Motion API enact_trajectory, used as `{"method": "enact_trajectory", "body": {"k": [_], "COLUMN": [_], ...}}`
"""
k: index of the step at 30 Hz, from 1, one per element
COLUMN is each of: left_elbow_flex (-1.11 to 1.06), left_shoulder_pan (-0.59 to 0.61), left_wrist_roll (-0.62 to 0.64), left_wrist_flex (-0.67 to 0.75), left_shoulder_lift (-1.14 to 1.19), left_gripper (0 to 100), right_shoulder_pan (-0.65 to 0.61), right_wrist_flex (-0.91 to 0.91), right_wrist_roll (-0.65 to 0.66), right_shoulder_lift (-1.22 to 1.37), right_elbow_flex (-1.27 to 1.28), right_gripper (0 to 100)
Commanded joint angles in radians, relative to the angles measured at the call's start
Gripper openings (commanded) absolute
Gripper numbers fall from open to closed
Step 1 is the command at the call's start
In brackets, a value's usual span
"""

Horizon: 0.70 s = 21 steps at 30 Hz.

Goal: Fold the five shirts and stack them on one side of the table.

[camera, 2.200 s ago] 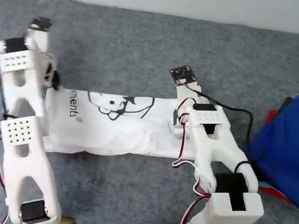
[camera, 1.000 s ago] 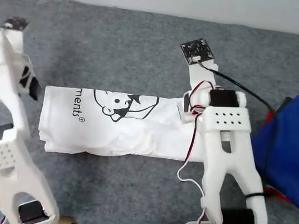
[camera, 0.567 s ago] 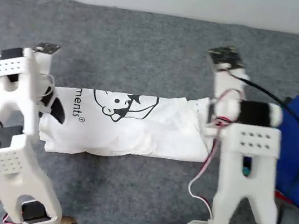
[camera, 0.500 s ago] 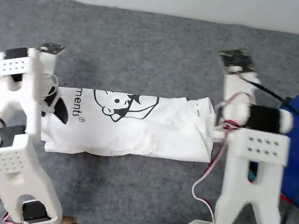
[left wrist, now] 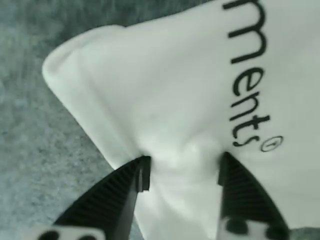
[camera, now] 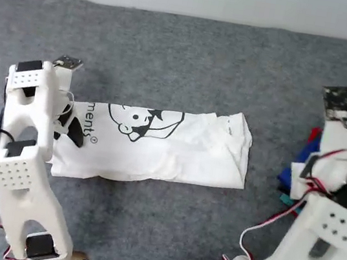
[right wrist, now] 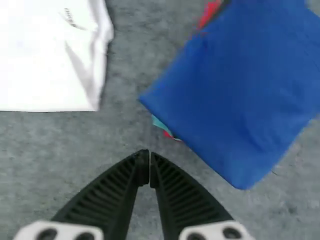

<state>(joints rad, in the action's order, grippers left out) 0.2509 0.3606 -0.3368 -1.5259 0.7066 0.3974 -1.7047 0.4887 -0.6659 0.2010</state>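
Item: white shirt [camera: 158,144], folded into a long strip with the print upward, flat on the grey table [camera: 191,54].
Left claw [left wrist: 182,167]: at the lettered end of the white shirt. Its fingers are spread apart and pressed onto the cloth, a small ridge of fabric between them, not yet pinched.
Right claw [right wrist: 146,162]: fingers closed together and holding nothing, above bare table just past the other end of the white shirt.
Pile: blue shirt [right wrist: 245,85] on top, red and teal edges under it, near the white shirt's unlettered end but not touching it.
Risk, thin grip: the left claw probably catches only the upper layer, so the strip would peel open when lifted.
Risk, one-sided pull: with the far end unheld, a fold carried over by the left claw alone would likely skew or drag the strip.
Risk, pile: the right claw sits close to the blue shirt, so a low sweep could nudge the stack askew.
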Motion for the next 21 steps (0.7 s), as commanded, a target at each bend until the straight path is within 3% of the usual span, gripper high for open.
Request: {"method": "enact_trajectory", "body": {"k": [1, 4, 13, 21], "left_elbow_flex": [0.051, 0.058, 0.058, 0.058], "left_shoulder_pan": [-0.015, -0.034, -0.167, -0.382], "left_wrist_roll": [-0.011, -0.011, -0.002, 0.13], "left_wrist_flex": [-0.015, -0.017, -0.11, -0.164], "left_shoulder_lift": [0.048, 0.054, -0.123, -0.354], "left_gripper": [10, 1, 2, 2], "right_shoulder_pan": [0.061, 0.088, 0.162, 0.225], "right_wrist_flex": [-0.007, -0.005, 0.004, 0.004], "right_wrist_roll": [0.038, 0.06, 0.123, 0.137], "right_shoulder_lift": [-0.065, -0.107, -0.189, -0.252], "right_elbow_flex": [0.014, 0.038, 0.138, 0.216], "right_gripper": [1.5, 1.5, 1.4, 1.2]}}
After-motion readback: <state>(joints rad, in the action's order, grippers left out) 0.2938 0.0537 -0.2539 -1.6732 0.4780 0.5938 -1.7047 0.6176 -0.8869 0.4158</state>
